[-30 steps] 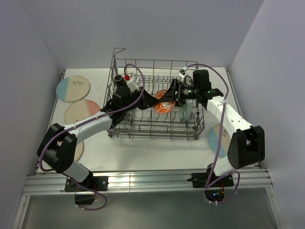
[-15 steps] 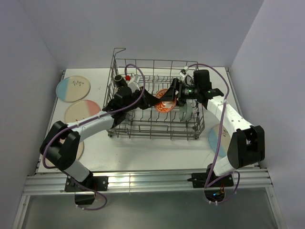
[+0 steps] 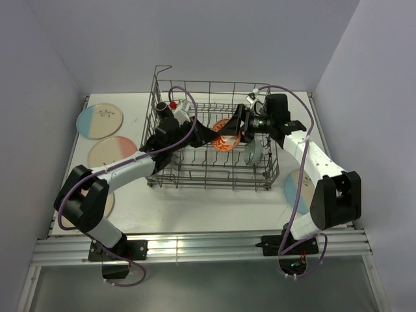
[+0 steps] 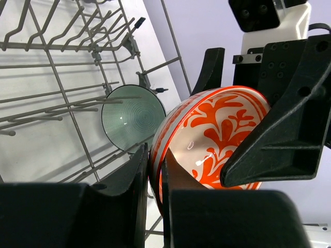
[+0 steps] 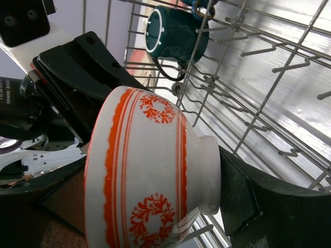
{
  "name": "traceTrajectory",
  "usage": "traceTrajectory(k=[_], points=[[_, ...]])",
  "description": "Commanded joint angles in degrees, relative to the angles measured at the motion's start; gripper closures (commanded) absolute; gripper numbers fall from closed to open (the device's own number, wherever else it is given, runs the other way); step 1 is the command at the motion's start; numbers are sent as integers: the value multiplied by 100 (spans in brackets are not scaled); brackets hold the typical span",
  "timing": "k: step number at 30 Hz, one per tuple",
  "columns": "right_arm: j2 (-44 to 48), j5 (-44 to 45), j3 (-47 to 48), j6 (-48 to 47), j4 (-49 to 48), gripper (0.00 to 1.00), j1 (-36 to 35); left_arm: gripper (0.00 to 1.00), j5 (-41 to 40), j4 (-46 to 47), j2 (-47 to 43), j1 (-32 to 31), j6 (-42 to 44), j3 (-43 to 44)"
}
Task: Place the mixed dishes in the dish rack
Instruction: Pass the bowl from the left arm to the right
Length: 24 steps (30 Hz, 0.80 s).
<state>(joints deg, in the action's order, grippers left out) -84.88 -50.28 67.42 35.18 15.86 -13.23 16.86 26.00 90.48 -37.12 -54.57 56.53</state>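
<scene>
In the top view the left gripper (image 3: pixel 209 135) and the right gripper (image 3: pixel 233 132) cover much of the orange bowl (image 3: pixel 224 144). In the left wrist view its lower part is hidden behind the left fingers (image 4: pixel 129 194), which are blurred. In the right wrist view the bottom edge cuts it. Whether the right gripper presses the bowl or only stands around it, I cannot tell. The left plate (image 3: pixel 108 204) lies half under the left arm (image 3: pixel 123 170). The right plate (image 3: pixel 290 188) is partly behind the right arm (image 3: pixel 312 159).

A white table (image 3: pixel 195 201) sits between plain pale lilac walls (image 3: pixel 39 97), evenly lit.
</scene>
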Motion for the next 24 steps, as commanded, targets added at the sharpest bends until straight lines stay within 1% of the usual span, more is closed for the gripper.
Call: traceTrajectory(k=[1,7,12,14,17,22,24], points=[[-64,-535,-62,235,-495,18,-48,100,494,1496,-575,-322,-283,288],[-11,-693,-159,323,-636,17,-4,100,458,1575,-654,-322,-99,270],[-2,-702,-168,358,-645,16,-4,100,441,1259,-654,-322,130,446],[-2,-685,-150,341,-619,18,-4,100,414,1162,-637,-322,200,499],[15,-632,-132,279,-549,21,-4,100,292,873,-654,-322,367,534],[51,-535,-45,68,-373,21,23,100,-7,48,-786,-313,842,657],[33,-526,-53,59,-373,23,23,100,-87,-103,-803,-322,1000,719]])
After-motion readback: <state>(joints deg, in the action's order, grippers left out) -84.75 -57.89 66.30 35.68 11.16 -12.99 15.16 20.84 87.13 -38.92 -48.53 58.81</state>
